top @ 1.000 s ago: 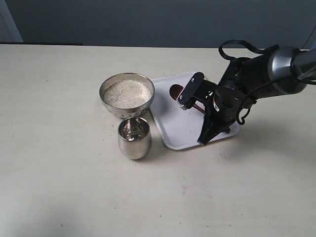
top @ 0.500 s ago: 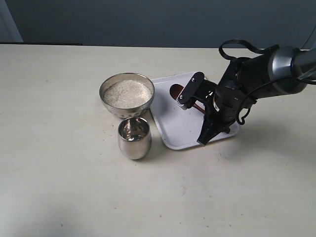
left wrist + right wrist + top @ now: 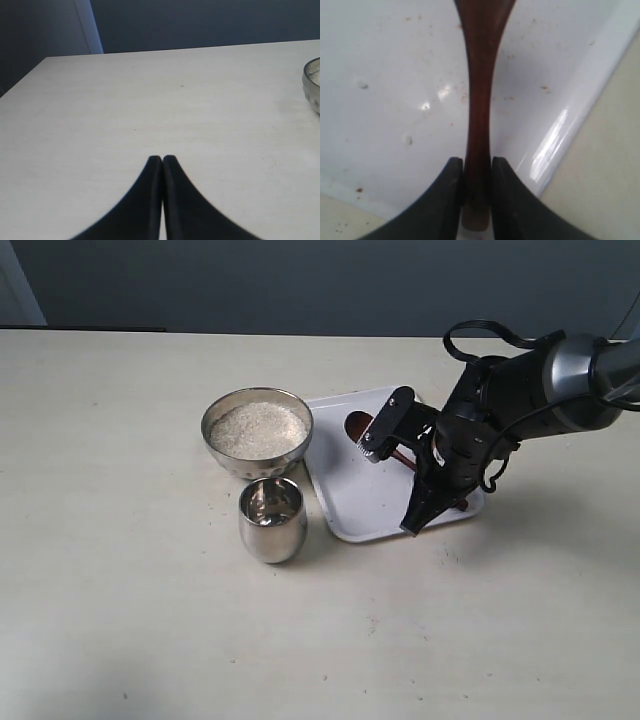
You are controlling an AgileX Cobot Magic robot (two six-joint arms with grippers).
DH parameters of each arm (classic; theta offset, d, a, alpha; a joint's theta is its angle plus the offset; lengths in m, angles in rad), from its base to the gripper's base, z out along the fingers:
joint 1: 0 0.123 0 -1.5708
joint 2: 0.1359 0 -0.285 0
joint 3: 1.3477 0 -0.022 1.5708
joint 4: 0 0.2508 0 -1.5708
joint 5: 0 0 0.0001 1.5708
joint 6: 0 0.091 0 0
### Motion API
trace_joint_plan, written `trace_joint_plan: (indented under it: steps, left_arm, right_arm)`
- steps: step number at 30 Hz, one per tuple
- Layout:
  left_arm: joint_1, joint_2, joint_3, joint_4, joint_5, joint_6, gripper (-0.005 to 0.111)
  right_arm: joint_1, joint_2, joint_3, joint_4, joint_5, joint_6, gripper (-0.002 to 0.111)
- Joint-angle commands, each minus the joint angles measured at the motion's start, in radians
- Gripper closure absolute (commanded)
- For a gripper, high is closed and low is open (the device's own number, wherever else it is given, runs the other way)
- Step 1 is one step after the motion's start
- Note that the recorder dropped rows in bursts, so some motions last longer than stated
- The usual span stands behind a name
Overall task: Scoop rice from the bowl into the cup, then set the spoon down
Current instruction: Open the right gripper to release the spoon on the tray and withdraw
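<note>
Spoon: dark wood, lying on white tray, oval end twd the bowl, handle running back under the right gripper. Right wrist view: right gripper narrowed to handle width, one finger each side of the handle's far end, spoon pinched betw. them; looks held, but not raised off the tray as far as can be told. Left gripper: fingers pressed together, nothing betw. them, parked over bare table well apart from the work; only a sliver of bowl rim in its view. Rice: heaped in bowl, approx. full, surface looks undisturbed. Cup: upright, just in front of bowl, near-touching; inside shows reflections only, no grains visible. Progress, judged: early. Grasp on spoon made or abt. made; no scoop, no pour, no put-down yet. Left to do: lift spoon, dip into rice, carry to cup, tip, return spoon. Surroundings: tray sits just beside bowl on the right arm's side, tray surface speckled w/ small marks; rest of table bare nearby. In the way: tray's raised lip next to the handle end; bowl rim close to tray edge; cup mouth narrow and close under bowl rim, so spill risk at the tip-in. Grip at extreme end of handle, so spoon may swing.
</note>
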Motion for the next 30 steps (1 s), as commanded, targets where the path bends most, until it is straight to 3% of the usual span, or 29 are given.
trace_joint_plan:
  steps: [1,5,7,10,13,15,21,30]
  left_arm:
    - [-0.002,0.001,-0.008,0.0,-0.01,-0.003,0.106]
    - [-0.002,0.001,-0.008,0.0,-0.01,-0.003,0.106]
    - [-0.002,0.001,-0.008,0.0,-0.01,-0.003,0.106]
    - [-0.002,0.001,-0.008,0.0,-0.01,-0.003,0.106]
    - [-0.002,0.001,-0.008,0.0,-0.01,-0.003,0.106]
    - [-0.002,0.001,-0.008,0.0,-0.01,-0.003,0.106]
    - [-0.002,0.001,-0.008,0.0,-0.01,-0.003,0.106]
    - [-0.002,0.001,-0.008,0.0,-0.01,-0.003,0.106]
  right_arm:
    - [-0.003,-0.003,0.003,-0.001,0.008,0.002,0.109]
    - [-0.003,-0.003,0.003,-0.001,0.008,0.002,0.108]
    - [-0.003,-0.003,0.003,0.003,0.008,0.002,0.1]
    - [-0.003,-0.003,0.003,0.003,0.008,0.002,0.077]
    - [-0.003,-0.005,0.003,0.001,0.019,0.02,0.046]
    - [-0.003,-0.01,0.003,-0.003,0.026,0.049,0.04]
    - [-0.003,-0.083,0.003,-0.003,0.085,0.07,0.054]
    - [-0.003,-0.348,0.003,-0.003,0.35,0.07,0.106]
